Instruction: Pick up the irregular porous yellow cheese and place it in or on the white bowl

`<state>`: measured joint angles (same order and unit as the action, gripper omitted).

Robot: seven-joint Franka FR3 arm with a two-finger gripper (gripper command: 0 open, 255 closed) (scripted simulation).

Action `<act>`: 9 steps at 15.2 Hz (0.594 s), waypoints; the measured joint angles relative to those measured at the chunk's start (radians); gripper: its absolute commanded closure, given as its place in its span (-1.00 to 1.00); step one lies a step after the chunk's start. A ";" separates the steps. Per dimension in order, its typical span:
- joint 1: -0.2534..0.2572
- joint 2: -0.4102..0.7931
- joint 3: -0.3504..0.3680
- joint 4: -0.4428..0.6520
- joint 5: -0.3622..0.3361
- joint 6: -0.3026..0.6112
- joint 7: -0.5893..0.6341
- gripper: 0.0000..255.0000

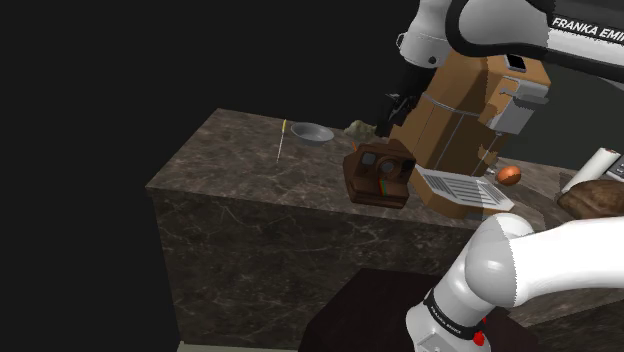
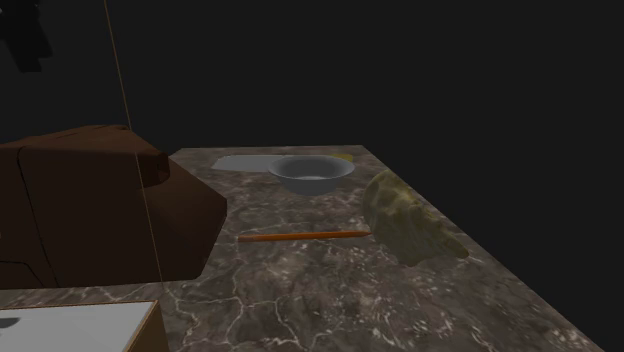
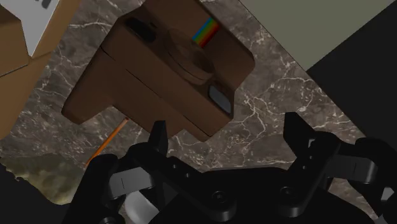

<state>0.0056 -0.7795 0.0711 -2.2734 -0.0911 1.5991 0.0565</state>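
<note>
The cheese (image 2: 405, 220) is a dull yellow-olive, lumpy, porous chunk lying on the dark marble counter (image 2: 330, 290), beside an orange pencil (image 2: 305, 236). It also shows as a small lump (image 1: 360, 128) in the shoulder view, just right of the bowl. The bowl (image 2: 312, 173) is shallow, looks grey, and stands upright farther back (image 1: 312, 132). My gripper (image 3: 228, 137) is open and holds nothing. It hangs over the counter beside a brown instant camera (image 3: 168, 70). The cheese (image 3: 38, 175) lies off to one side of the fingers, past the pencil (image 3: 108, 143). In the shoulder view the gripper (image 1: 400, 105) is partly hidden by a coffee machine.
The brown camera (image 1: 380, 177) and a tall coffee machine (image 1: 455, 130) stand close to the gripper. White sheet (image 1: 465, 190), a small brown ball (image 1: 509, 176), a bread-like loaf (image 1: 595, 200) and a white roll (image 1: 600, 165) lie rightward. The counter's edges drop into black.
</note>
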 measured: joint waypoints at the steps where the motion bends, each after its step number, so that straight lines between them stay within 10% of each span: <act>1: 0.000 0.000 0.000 0.000 0.000 0.000 0.000 -1.00; 9: 0.006 -0.005 -0.183 -0.100 -0.123 0.169 -0.292 -1.00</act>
<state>0.0114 -0.7847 -0.1117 -2.3731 -0.2141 1.7679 -0.2355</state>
